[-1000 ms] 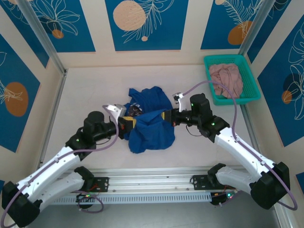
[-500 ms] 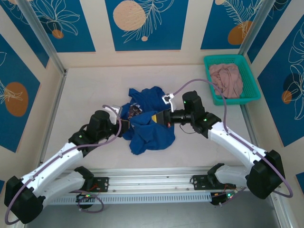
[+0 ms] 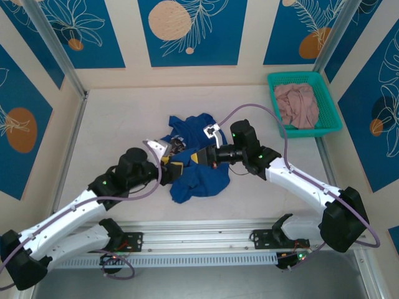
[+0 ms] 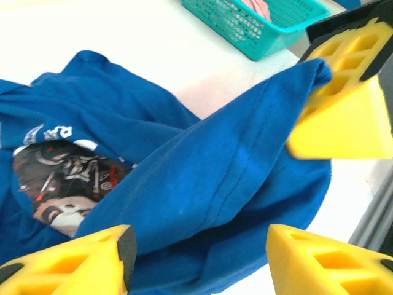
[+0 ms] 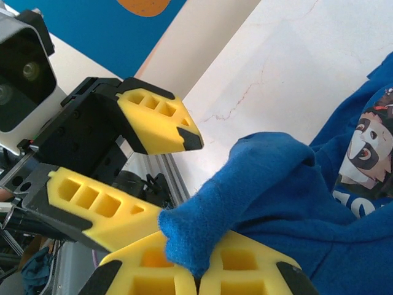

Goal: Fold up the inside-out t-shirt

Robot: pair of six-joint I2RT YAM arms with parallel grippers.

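- The inside-out t-shirt (image 3: 201, 182) lies crumpled, central on the table (image 3: 118, 118).
- My right gripper (image 3: 198, 157) is clamped on 1 raised fold (image 5: 245, 166).
- My left gripper (image 3: 176, 164), jaws apart, faces that fold at its 3 o'clock, just beside.

Item: royal-blue soft cloth t-shirt (image 3: 198, 177), crumpled midway between the left and right edges of the pale desk (image 3: 118, 118).
Lettering: white block letters (image 4: 54, 131) above a dark cartoon printed graphic (image 4: 58, 184) on the cloth. The first two characters resemble "RA"; the remainder is lost in folds.
Right wrist view: white letter fragments (image 5: 351, 198) beneath the print, cut off by creases, unreadable.
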